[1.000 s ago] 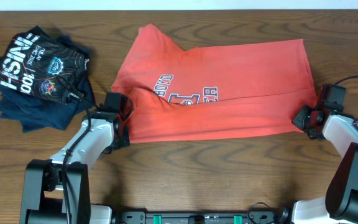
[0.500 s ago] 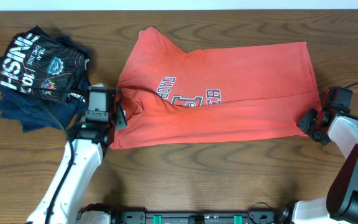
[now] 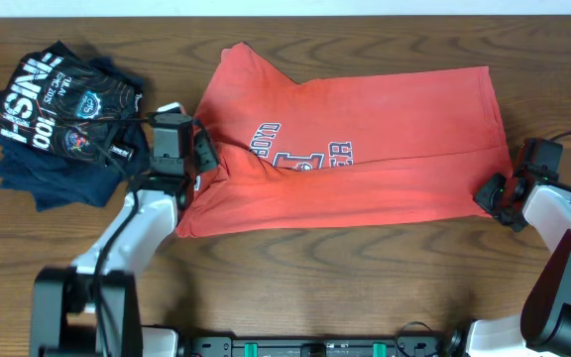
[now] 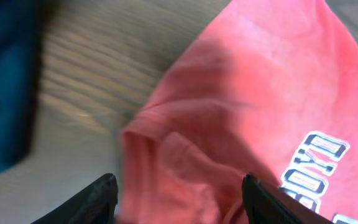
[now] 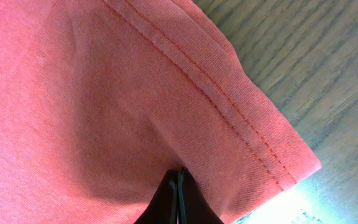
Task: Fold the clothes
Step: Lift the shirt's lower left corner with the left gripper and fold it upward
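T-shirt (image 3: pixel 385 129) spread on table (image 3: pixel 365 288); left hand (image 4: pixel 180 190) apart over its edge; right hand (image 5: pixel 180 180) clamped on hem (image 5: pixel 241 112).

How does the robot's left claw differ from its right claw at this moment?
The left gripper has its fingers spread wide, while the right gripper is pinched shut. The left gripper holds nothing and is poised over the sleeve end of the red-orange cotton T-shirt; the right gripper clamps that shirt's hemmed corner. Both are at the shirt's edges, at opposite ends.
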